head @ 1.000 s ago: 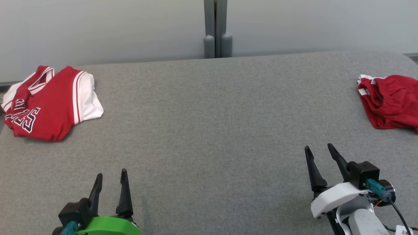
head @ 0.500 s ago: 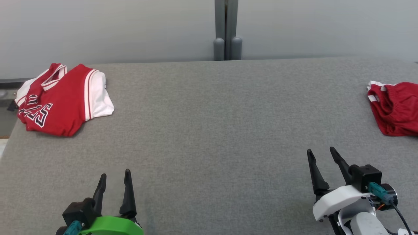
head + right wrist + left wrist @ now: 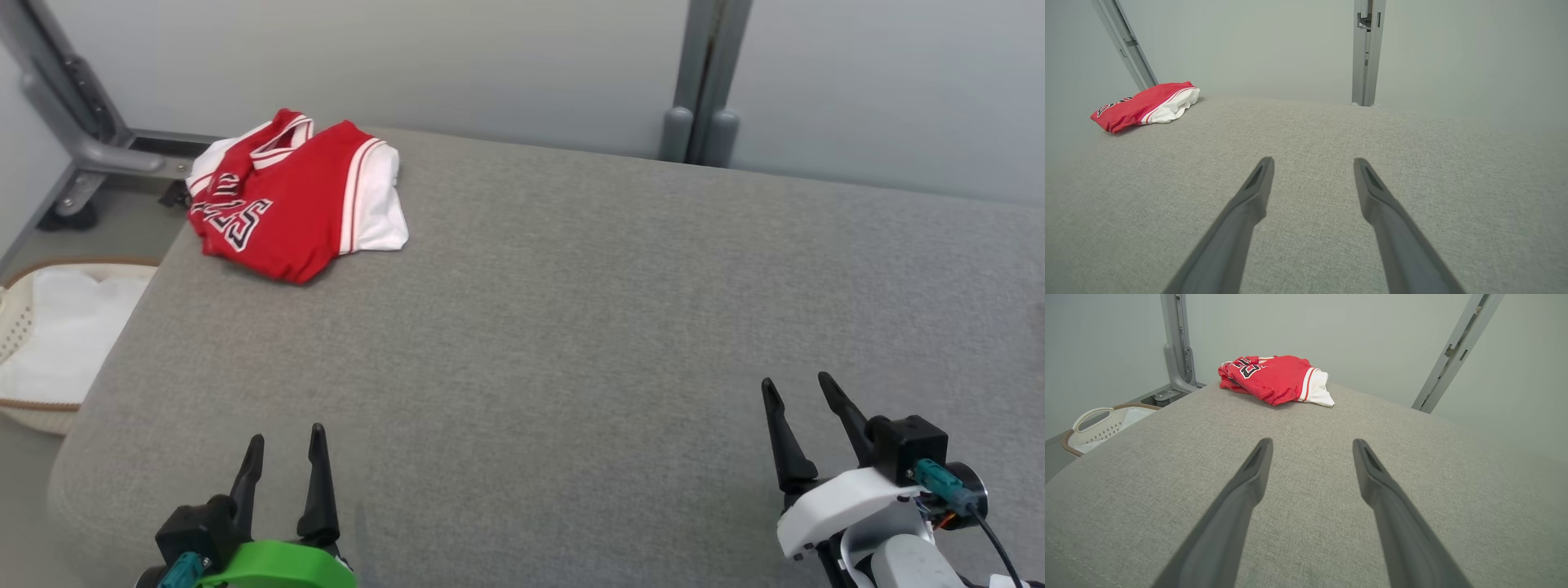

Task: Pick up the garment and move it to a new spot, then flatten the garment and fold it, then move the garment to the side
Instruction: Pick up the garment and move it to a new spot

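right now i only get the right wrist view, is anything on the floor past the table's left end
observer: yes, a white laundry basket stands on the floor just off that end, with white cloth in it.
operator: ok and is the left gripper holding anything
observer: no, the left gripper is open and empty, over the near left part of the table, well short of the red jersey at the far left corner.
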